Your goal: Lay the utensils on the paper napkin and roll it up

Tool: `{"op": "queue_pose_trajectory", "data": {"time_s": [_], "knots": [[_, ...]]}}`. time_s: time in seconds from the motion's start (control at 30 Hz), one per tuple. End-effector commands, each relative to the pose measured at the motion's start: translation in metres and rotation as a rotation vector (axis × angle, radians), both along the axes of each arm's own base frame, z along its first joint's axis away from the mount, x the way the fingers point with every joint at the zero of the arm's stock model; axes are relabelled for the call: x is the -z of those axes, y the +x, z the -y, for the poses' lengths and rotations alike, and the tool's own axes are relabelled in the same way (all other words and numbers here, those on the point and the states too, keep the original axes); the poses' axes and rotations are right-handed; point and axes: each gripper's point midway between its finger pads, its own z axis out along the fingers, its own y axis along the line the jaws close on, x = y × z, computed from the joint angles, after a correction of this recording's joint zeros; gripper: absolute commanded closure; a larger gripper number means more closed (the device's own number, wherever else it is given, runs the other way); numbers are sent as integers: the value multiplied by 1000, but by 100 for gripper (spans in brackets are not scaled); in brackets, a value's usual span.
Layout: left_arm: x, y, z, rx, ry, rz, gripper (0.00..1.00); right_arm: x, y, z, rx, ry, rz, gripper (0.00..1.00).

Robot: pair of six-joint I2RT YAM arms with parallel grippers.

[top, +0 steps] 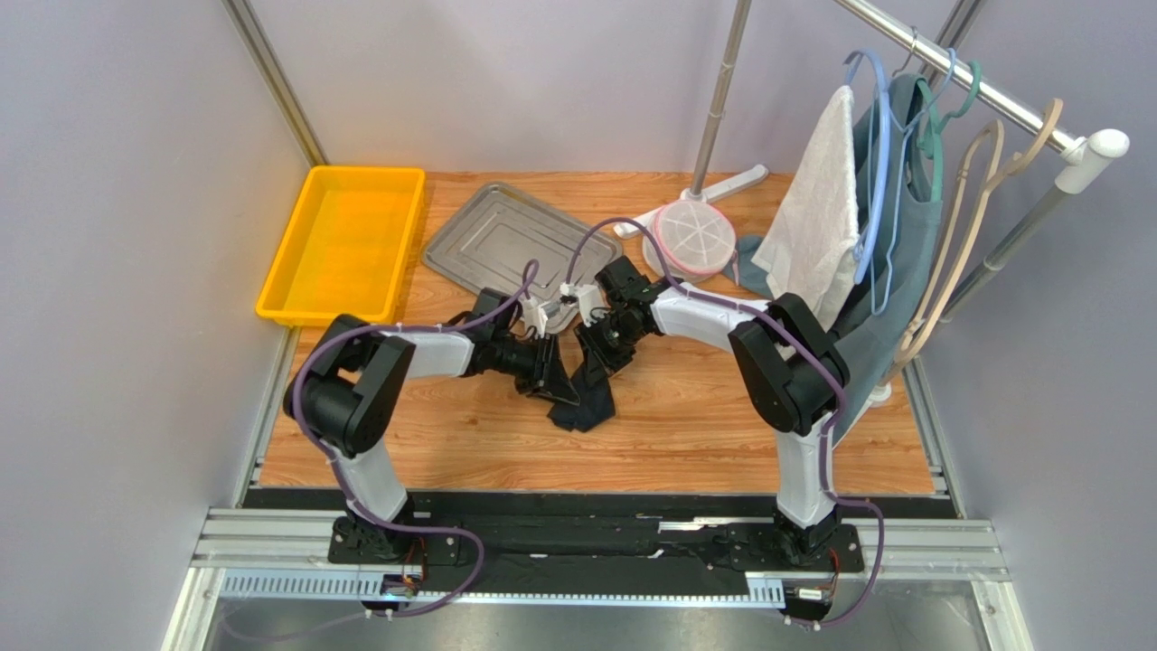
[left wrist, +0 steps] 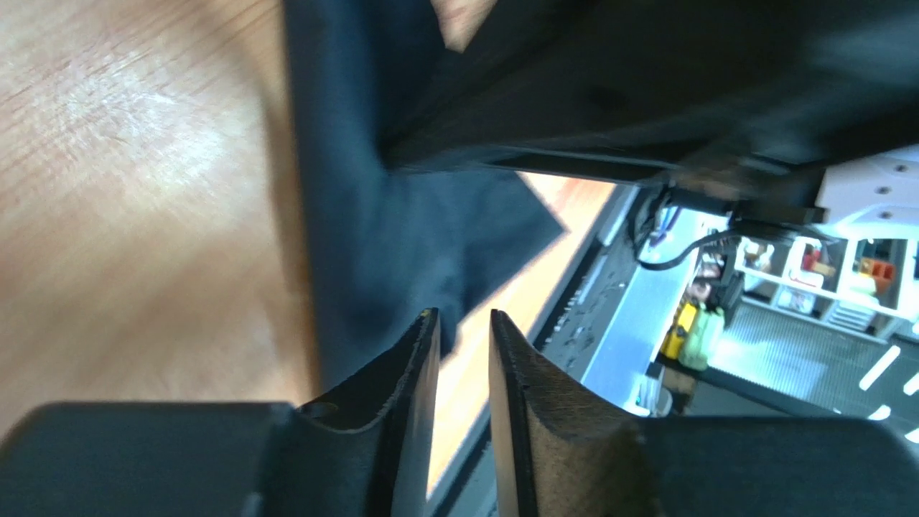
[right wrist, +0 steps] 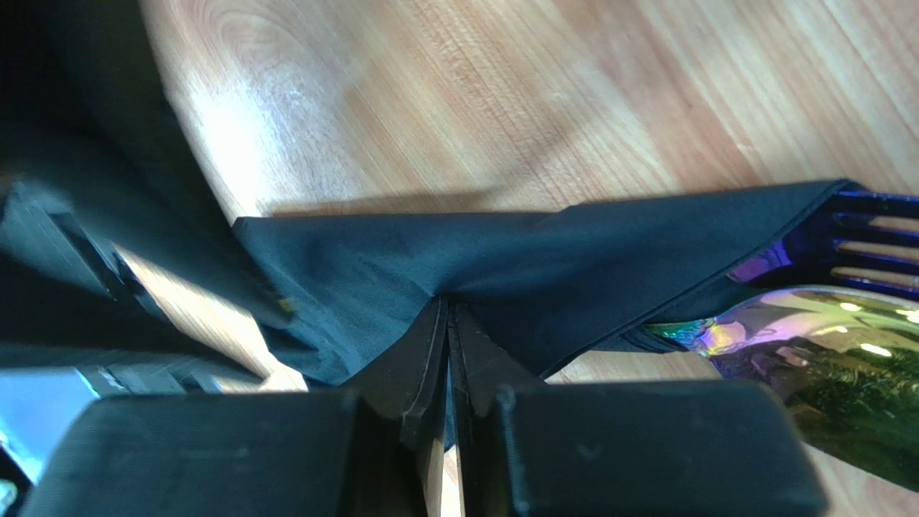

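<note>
The black paper napkin lies crumpled on the wooden table between both grippers. In the right wrist view it is folded over the utensils. The purple fork's tines and the spoon's shiny gold bowl stick out of it at the right. My right gripper is shut on the napkin's edge; it also shows in the top view. My left gripper is open by a narrow gap with nothing in it. It hovers over the napkin's corner, close beside the right gripper, and shows in the top view.
A yellow bin and a grey metal tray sit at the back left. A round white container with a pink rim sits at the back, right of centre. A white towel and several hangers hang from a rack at the right. The table's near edge is close to the left gripper.
</note>
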Motion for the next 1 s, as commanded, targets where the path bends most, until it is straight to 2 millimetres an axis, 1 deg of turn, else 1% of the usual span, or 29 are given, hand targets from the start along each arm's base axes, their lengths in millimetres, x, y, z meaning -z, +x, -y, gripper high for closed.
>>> {"op": "queue_pose_trajectory", "data": {"time_s": [0.0,0.03,0.1,0.13,0.17,0.2,0.23,0.27,0.3,0.33,0.37,0.4,0.43,0.47,0.5,0.53,0.57,0.6,0.67,0.73,0.77,0.97], "knots": [[20,3,9,48,-26,7,72,42,-1,30,-78,-175,59,92],[37,1,7,42,-1,-28,76,39,2,29,-81,-173,72,92],[48,3,9,36,-4,-43,83,33,7,28,-72,-170,84,92],[60,-1,9,32,-1,-84,88,25,14,27,-53,-161,89,92],[63,-1,10,14,-8,-113,90,18,16,26,-38,-147,83,91],[66,1,14,10,-21,-102,92,11,19,26,-12,-132,75,89],[72,0,15,1,-20,-119,96,-2,25,28,29,-109,69,87],[72,0,18,-10,-28,-132,98,-15,28,26,80,-74,43,86],[72,0,23,-8,-35,-114,99,-23,29,28,118,-56,27,83],[74,1,25,-15,-33,-111,100,-31,36,35,162,-35,18,81],[73,1,28,-24,-39,-122,100,-46,37,36,235,1,-13,79],[72,1,33,-22,-47,-109,100,-46,34,41,274,-1,-40,70],[73,3,35,-31,-41,-107,100,-49,39,50,324,7,-54,69],[73,5,37,-42,-40,-112,100,-54,37,54,382,20,-87,67],[74,6,39,-46,-40,-110,100,-50,32,60,415,13,-117,63],[78,6,40,-60,-31,-123,100,-48,34,66,453,18,-129,62],[78,9,42,-74,-34,-133,100,-46,33,69,477,20,-139,61],[80,8,44,-72,-35,-139,100,-41,27,72,513,16,-174,60],[84,8,45,-84,-25,-154,100,-38,30,71,537,32,-163,59],[86,7,45,-85,-25,-161,100,-32,29,69,566,46,-179,54],[85,7,45,-85,-26,-160,100,-30,29,67,571,55,-185,53],[84,8,46,-82,-30,-151,100,-15,39,57,607,82,-223,53]]}}
